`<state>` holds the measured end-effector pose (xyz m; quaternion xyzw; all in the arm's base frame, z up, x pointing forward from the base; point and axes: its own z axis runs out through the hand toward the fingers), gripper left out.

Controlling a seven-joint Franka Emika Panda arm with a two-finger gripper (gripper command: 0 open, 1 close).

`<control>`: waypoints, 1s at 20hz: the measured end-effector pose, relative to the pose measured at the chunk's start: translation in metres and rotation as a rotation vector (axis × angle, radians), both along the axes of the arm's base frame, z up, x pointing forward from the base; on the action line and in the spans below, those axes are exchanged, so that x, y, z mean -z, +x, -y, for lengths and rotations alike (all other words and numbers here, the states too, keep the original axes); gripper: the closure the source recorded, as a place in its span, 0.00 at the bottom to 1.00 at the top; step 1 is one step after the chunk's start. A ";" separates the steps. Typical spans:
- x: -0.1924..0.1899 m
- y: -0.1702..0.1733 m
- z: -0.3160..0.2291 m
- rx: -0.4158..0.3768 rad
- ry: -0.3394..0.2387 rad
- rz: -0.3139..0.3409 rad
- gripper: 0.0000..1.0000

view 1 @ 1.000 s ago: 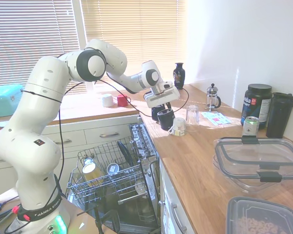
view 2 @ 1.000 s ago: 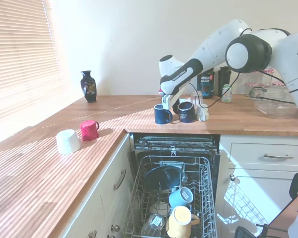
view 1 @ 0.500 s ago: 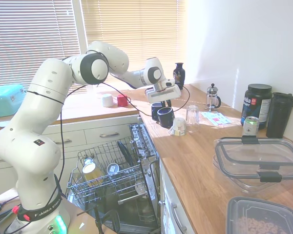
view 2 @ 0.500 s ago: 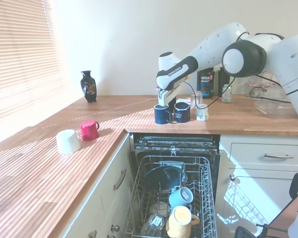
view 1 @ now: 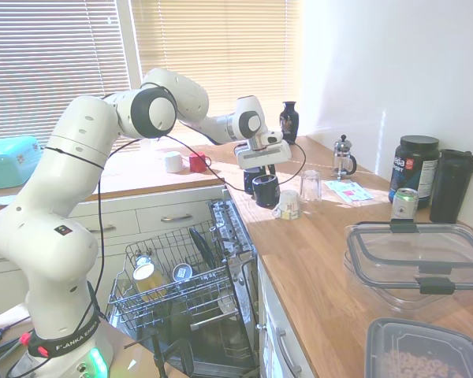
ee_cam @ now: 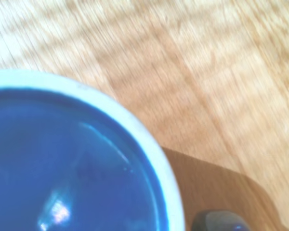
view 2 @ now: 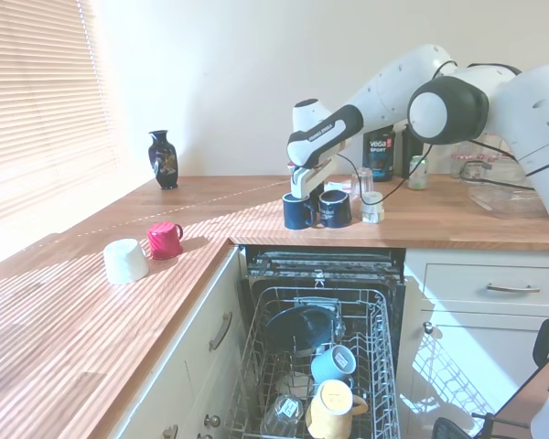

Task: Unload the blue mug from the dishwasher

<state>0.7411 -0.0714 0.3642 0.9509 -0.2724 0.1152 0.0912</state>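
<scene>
As arm reaches over counter [view 2: 256, 215], gripper [view 2: 302, 187] hangs above blue mug [view 2: 299, 212]; grip state unclear.

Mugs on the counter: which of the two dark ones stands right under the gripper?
The dark mug farther from the clear glass; the other dark mug stands between them.

Two mugs stand side by side on the worktop [view 2: 256, 215] above the open dishwasher [view 2: 320, 366]; the gripper [view 2: 300, 190] hangs directly over the blue mug [view 2: 298, 212], with the other mug [view 2: 335, 208] just beside it. A glass [view 1: 310, 186] stands near them. Several cups lie in the dishwasher's rack [view 1: 169, 287].
</scene>
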 end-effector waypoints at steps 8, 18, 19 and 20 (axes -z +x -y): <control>0.000 -0.001 0.012 0.022 -0.001 -0.002 0.00; -0.049 0.001 0.016 0.021 -0.020 0.077 0.00; -0.064 -0.001 0.014 0.022 -0.020 0.093 0.00; -0.079 -0.005 0.010 0.025 -0.019 0.106 0.00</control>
